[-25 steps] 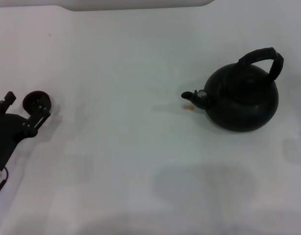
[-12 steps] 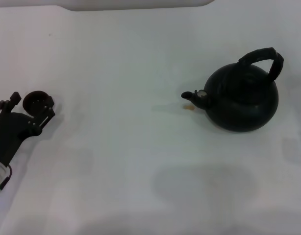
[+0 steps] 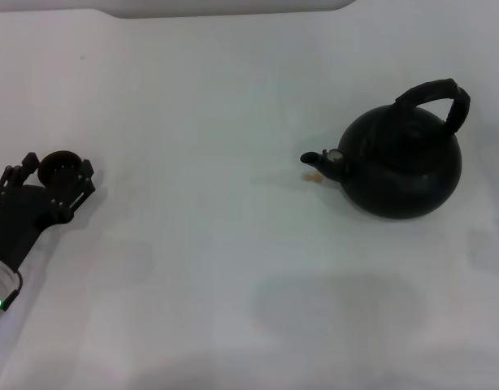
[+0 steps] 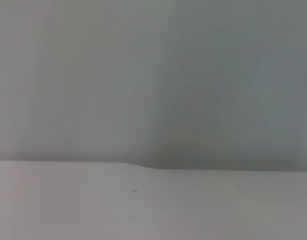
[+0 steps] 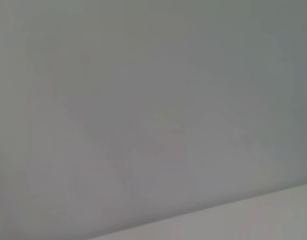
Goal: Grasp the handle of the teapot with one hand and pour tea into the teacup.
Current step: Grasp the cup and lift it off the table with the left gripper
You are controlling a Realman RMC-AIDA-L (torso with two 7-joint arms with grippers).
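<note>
On the white desk (image 3: 233,244), the left pincer (image 3: 48,172) sits at the far left with its fingers spread around the small teacup (image 3: 61,166); whether they grip it cannot be told. The teapot (image 3: 404,166) stands well apart on the right, handle (image 3: 436,96) untouched, with a tea stain (image 3: 313,178) under its spout. The right pincer is out of sight. The cup probably needs bringing nearer the spout before the handle is grasped.

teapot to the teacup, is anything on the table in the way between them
Nothing visible. The teapot sits on the robot's right with its spout toward the teacup far on the left, and only bare table lies between, apart from a small orange stain under the spout. The left claw is at the teacup.
</note>
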